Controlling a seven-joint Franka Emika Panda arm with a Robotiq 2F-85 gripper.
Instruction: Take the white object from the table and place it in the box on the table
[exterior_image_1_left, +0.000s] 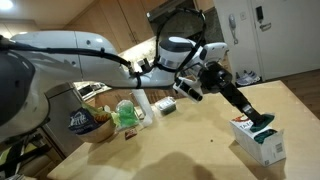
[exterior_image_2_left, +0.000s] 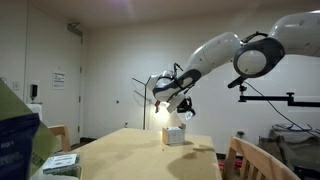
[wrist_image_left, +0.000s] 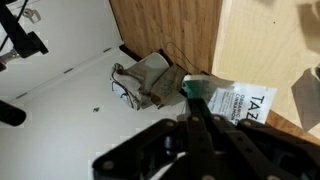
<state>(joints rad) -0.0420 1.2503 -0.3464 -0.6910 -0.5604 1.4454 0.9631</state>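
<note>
We judged the task to be in its placing step. The gripper hung directly over the box, which sat on the table toward 4 o'clock in that exterior view, well apart from the clutter out at 9 o'clock. In the wrist view the fingers looked drawn close together on the white object. Its teal patch showed at their tips, at 12 o'clock from the gripper and against the box's printed top. We could not tell whether the packet already touched the carton or whether a flap stood open. The next move, as we saw it, called for finding the opening, lowering a little, then parting the fingers so the packet dropped inside and did not slide off the top.
</note>
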